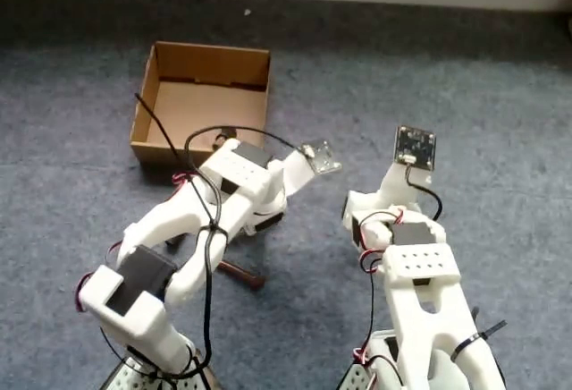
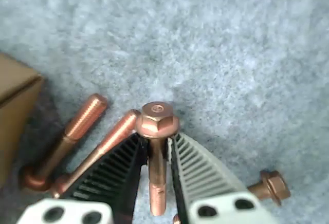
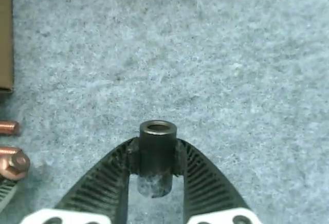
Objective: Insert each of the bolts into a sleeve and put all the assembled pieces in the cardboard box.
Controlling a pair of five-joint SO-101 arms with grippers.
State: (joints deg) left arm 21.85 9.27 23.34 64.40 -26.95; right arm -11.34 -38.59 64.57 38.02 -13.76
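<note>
A copper bolt (image 2: 157,154) with a hex flange head sits clamped between the ribbed black fingers of my left gripper (image 2: 156,147), held down at the carpet. Two more copper bolts (image 2: 82,131) lie side by side on the carpet just past it, near a corner of the cardboard box (image 2: 13,106). My right gripper (image 3: 156,154) is shut on a dark metal sleeve (image 3: 157,149), its bore facing outward. In the high view the open cardboard box (image 1: 204,104) stands at the back left, with the left arm (image 1: 241,180) just in front of it.
One more copper bolt (image 2: 270,187) lies on the carpet to the side of the left gripper. Bolt ends (image 3: 11,154) show at the edge of the right wrist view. A dark rod-like piece (image 1: 241,272) lies under the left arm. Grey carpet (image 1: 483,95) spreads around.
</note>
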